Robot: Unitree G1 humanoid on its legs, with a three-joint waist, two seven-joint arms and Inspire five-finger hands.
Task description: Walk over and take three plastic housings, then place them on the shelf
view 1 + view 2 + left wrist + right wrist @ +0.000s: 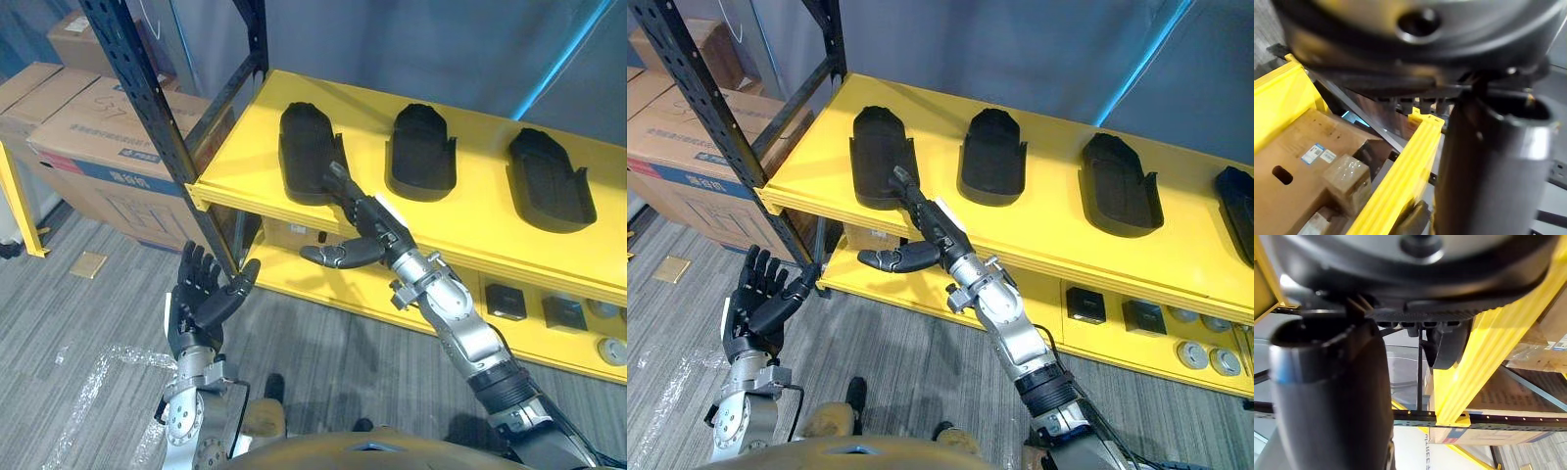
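Observation:
Several black plastic housings lie in a row on the yellow upper shelf (pixel 245 162): a left one (pixel 312 152), a middle one (pixel 421 149), a right one (pixel 551 179), and a further one (pixel 1236 201) at the edge of the right eye view. My right hand (pixel 377 227) reaches up to the shelf's front edge. Its straight fingers touch the near end of the left housing, and its thumb (pixel 338 257) sticks out below the shelf lip. My left hand (pixel 201 294) hangs open lower down, fingers spread, holding nothing, beside the black upright (pixel 147 93).
Cardboard boxes (pixel 108 157) are stacked behind the upright on the left. The lower yellow shelf (pixel 294 279) carries small black boxes (pixel 506 302) and round parts (pixel 1195 354) on its right side. Strips of clear tape lie on the grey floor.

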